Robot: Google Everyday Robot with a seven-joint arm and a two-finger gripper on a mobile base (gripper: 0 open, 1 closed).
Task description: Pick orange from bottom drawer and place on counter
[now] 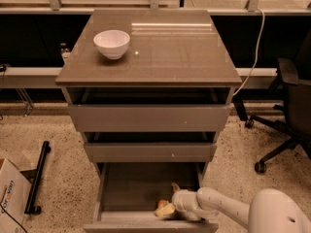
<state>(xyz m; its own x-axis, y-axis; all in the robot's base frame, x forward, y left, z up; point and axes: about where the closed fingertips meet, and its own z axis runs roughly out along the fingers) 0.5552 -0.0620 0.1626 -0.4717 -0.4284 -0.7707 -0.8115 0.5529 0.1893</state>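
The bottom drawer [104, 198] is pulled out, below two partly open upper drawers. A small orange [161, 204] lies at its front right, partly hidden. My gripper [169, 198] reaches into the drawer from the right, low over the floor of the drawer. It is open, with one finger [174, 186] behind the orange and the pale one [165, 210] in front, right against it. The counter [165, 47] is the glossy grey-brown top above.
A white bowl [112, 43] stands on the counter's left rear. A black office chair [289, 110] is at the right. A cardboard box [9, 198] and a black bar [38, 176] lie on the floor at the left. A cable [255, 47] hangs behind the cabinet.
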